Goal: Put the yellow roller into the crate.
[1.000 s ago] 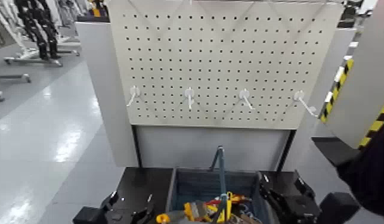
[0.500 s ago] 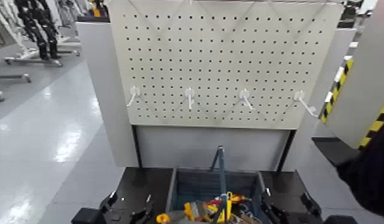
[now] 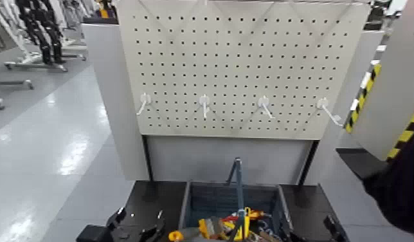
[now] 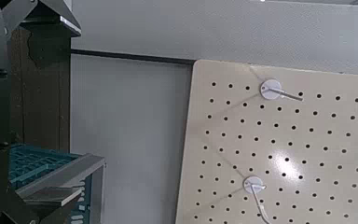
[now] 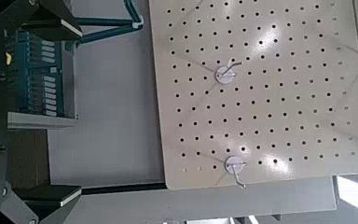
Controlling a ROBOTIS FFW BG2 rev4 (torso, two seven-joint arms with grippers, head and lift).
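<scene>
Dominating the head view, a white pegboard point(image 3: 245, 67) fills the 12 o'clock half, with four white hooks point(image 3: 204, 103) in a row across its lower part. Below it, a black surface point(image 3: 155, 203) carries the crate point(image 3: 213, 201), a dark grey-blue tote at 6 o'clock whose tall centre handle bar rises upright. Yellow and orange tools lie jumbled in the crate's near end point(image 3: 238, 225); whether the yellow roller is among them cannot be told, since no white sleeve shows clearly. The left tool point(image 3: 129, 230) sits low at 7 o'clock, just beside the crate's left wall and outside it, holding nothing visible; it is wide open. The right tool point(image 3: 332, 228) barely shows at 5 o'clock, at the frame edge beside the crate's right wall, likewise wide open. Both wrist views show the pegboard and a ribbed crate wall point(image 5: 37, 70).
</scene>
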